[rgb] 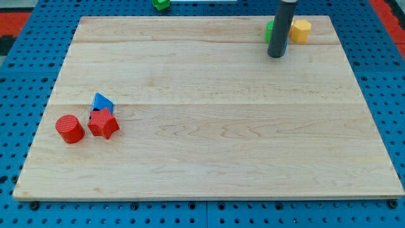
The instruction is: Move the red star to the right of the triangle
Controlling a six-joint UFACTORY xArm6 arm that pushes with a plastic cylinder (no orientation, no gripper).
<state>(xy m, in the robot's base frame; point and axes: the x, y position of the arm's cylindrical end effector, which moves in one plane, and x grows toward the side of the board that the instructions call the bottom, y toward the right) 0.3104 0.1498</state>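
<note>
Camera view: I have 1 view of the rig, and all entries below come from it.
Table: a pale wooden table [209, 126] lies on a blue perforated base [19, 95].
My tip: my tip [276, 56] rests on the wood near the view's top right.
Rod: the dark rod [281, 25] rises from my tip and leaves the frame at the view's top.
Pincer: I see no pincer on this arm, only the straight rod, so I cannot tell any spread or pinching state.
Red star: the red star [104, 124] sits near the table's left edge, in the lower half of the view.
Blue triangle: the blue triangle [101, 102] lies just above the red star, and the 2 blocks appear to touch.
Red cylinder: the red cylinder [69, 128] stands just to the view's left of the red star, close to it or touching; I cannot tell which.
Green block, table: a green block [270, 31] shows at the rod's left side, mostly hidden, so its shape is unclear to me.
Yellow block: the yellow block [300, 30] sits just to the view's right of the rod, near the table's top edge.
Green block, base: a 2nd green block [161, 4] lies off the table at the view's top.
Tip to task blocks: my tip is well apart from the red star and the blue triangle, far to the view's right and above them.
</note>
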